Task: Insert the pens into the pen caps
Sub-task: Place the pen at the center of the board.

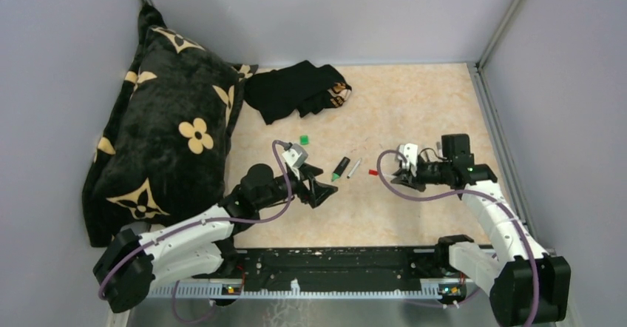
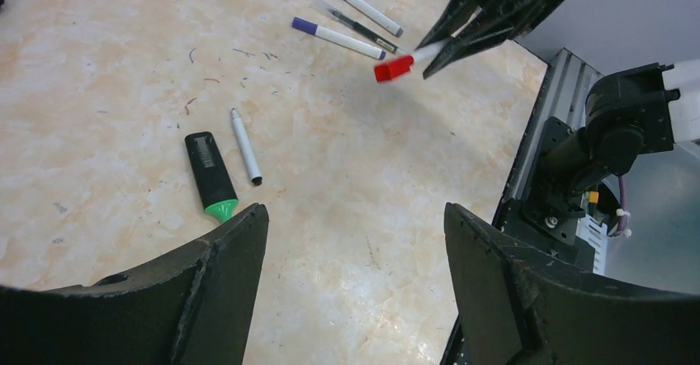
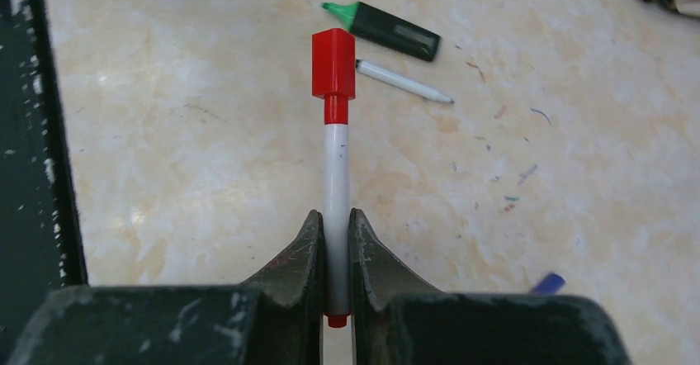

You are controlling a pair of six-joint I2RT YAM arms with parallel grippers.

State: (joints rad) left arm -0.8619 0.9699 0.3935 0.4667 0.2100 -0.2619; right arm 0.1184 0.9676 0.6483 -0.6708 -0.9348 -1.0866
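Red-capped pen (image 3: 335, 167) | clamped in right end effector (image 3: 334, 237) | left end effector (image 2: 355, 220) spread

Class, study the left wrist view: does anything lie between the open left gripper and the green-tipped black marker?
Nothing visible blocks the black marker, on the table just ahead of the left gripper. Only the thin white pen lies close alongside it, not touching.
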